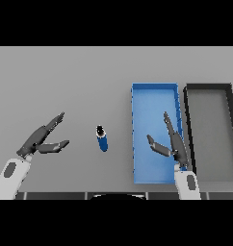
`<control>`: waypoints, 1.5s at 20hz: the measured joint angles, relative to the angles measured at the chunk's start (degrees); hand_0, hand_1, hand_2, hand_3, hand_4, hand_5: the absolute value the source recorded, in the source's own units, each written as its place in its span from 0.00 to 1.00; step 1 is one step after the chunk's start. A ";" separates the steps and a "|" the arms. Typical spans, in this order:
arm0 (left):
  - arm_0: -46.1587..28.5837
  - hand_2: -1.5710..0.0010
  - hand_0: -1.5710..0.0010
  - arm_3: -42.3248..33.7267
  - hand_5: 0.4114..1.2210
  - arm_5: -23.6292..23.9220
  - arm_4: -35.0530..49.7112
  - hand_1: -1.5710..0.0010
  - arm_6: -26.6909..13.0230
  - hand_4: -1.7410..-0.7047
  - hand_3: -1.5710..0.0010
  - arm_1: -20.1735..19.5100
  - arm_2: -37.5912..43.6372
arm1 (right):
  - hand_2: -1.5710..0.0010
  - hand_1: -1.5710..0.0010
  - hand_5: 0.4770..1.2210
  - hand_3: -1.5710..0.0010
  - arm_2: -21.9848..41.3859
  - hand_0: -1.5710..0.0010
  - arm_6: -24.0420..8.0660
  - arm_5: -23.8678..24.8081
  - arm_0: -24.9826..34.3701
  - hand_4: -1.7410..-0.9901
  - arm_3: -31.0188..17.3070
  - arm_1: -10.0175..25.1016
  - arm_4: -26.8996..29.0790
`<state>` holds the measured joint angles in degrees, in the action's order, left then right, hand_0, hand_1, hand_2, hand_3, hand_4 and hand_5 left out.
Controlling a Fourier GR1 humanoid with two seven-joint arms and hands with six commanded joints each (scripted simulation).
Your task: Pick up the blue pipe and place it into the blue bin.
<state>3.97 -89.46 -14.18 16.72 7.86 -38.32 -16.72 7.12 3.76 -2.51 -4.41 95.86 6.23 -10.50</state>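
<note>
The blue pipe [102, 139] stands as a short cylinder with a dark open top on the grey table, left of the blue bin [154, 93]. The bin is a long shallow tray with nothing in it. My right hand [172, 143] hovers over the bin's near right part, fingers straight and thumb spread, open and holding nothing. It is well to the right of the pipe. My left hand [41, 139] is open at the left, about a hand's length from the pipe, palm turned toward it.
A dark grey bin [231, 120] of similar size lies directly right of the blue bin, their long sides nearly touching. Bare grey table [65, 77] stretches behind and to the left of the pipe.
</note>
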 measured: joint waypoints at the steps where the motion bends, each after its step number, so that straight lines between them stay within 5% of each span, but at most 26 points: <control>1: -0.59 1.00 1.00 -1.34 0.13 -0.60 -0.25 1.00 -0.49 0.60 1.00 0.41 -1.31 | 1.00 1.00 0.18 1.00 0.42 1.00 0.02 -0.01 -0.46 0.71 0.55 -0.11 -0.34; 8: -1.35 1.00 1.00 -5.60 0.07 0.36 -6.21 1.00 -3.01 0.54 1.00 5.49 -8.86 | 1.00 1.00 0.19 1.00 0.56 1.00 -1.62 0.26 0.39 0.69 0.84 -0.68 -0.35; 21: 7.83 1.00 1.00 10.68 0.06 1.68 -13.28 1.00 -2.74 0.59 1.00 19.65 -14.10 | 1.00 1.00 0.17 1.00 0.46 1.00 -1.51 0.43 -1.27 0.72 2.33 -0.58 -0.36; 25: 9.23 1.00 1.00 12.83 0.15 0.42 -11.21 1.00 -0.42 0.51 1.00 23.18 -14.00 | 1.00 1.00 0.17 1.00 -0.09 1.00 -2.34 0.29 -1.71 0.71 2.94 -0.37 0.43; 28: 10.82 0.86 0.98 14.84 0.25 0.70 -9.80 0.91 0.06 0.43 0.93 25.32 -12.85 | 1.00 1.00 0.17 1.00 0.00 1.00 -2.29 0.79 -1.66 0.73 2.84 -0.33 -0.34; 29: 10.69 0.77 0.94 14.85 0.30 1.02 -9.76 0.83 0.16 0.41 0.86 25.61 -12.79 | 1.00 1.00 0.17 1.00 -0.33 1.00 -2.17 0.40 -1.74 0.72 2.54 -0.11 0.24; 30: 10.72 0.66 0.82 15.13 0.44 1.49 -9.74 0.71 -0.09 0.39 0.69 26.01 -12.63 | 1.00 1.00 0.17 1.00 0.13 1.00 -2.27 0.46 -2.13 0.72 2.95 -0.87 0.37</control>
<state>14.69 -74.33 -12.69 6.98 7.77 -12.31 -29.35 7.25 1.48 -2.05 -6.55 98.82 5.37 -10.13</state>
